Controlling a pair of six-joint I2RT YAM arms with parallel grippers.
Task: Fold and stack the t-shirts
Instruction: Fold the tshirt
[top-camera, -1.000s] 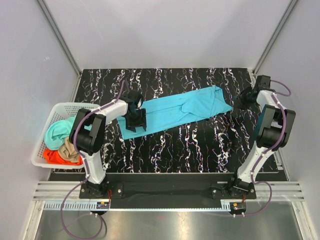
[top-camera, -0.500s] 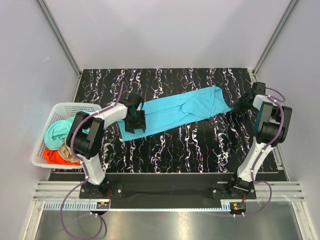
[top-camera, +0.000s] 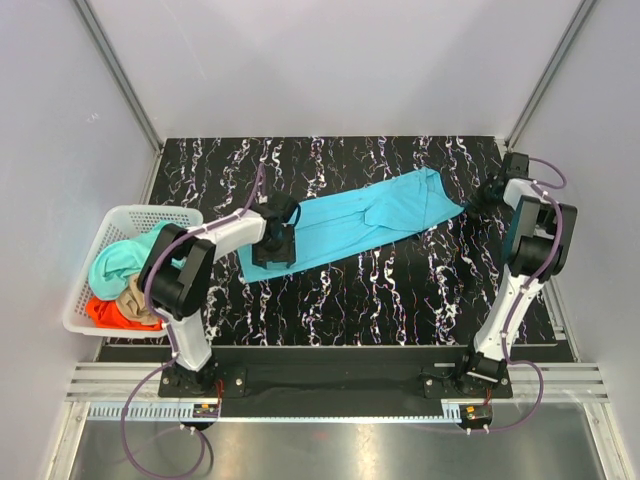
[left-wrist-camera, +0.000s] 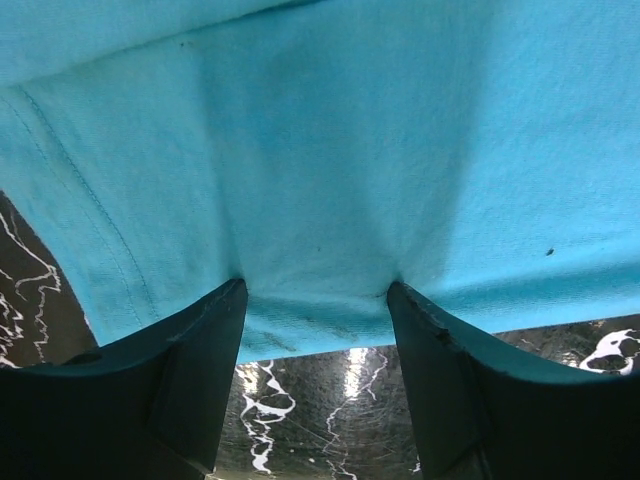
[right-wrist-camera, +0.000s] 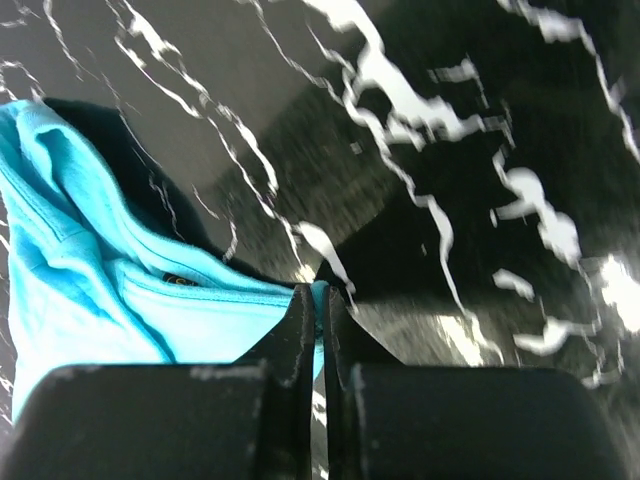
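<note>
At both ends of the cyan t-shirt (top-camera: 360, 222), my two arms are down at the table (top-camera: 400, 300). The shirt lies as a long narrow band on the marbled black top, slanting from my left gripper (top-camera: 272, 245) away and across to my right gripper (top-camera: 481, 202).

My left arm folds sharply at the elbow beside the white basket (top-camera: 78, 318). Its forearm runs across to the shirt's left end, with the gripper pointing down on the hem. In the left wrist view the fingers (left-wrist-camera: 190, 380) stand well apart, with nothing clamped between them. Their tips rest on the cloth, and the stitched hem runs between them, with bare table just in front of it.

My right arm stretches far out along the table's right edge, its wrist turned inward and held low. In the right wrist view its fingers (right-wrist-camera: 285, 400) are pressed together, a sliver of the cyan edge pinched at the tips. Left of that gripper a small dark tag (right-wrist-camera: 185, 280) sits on a seam, its writing too small to read.

Open table lies on the near side of both grippers, and more lies beyond the shirt toward the far edge. My right gripper works close to the table's right edge and the wall. Left of my left gripper, the basket holds a mint-teal t-shirt (top-camera: 113, 262), a tan t-shirt (top-camera: 134, 295) and an orange-red t-shirt (top-camera: 104, 313), all bunched together.
</note>
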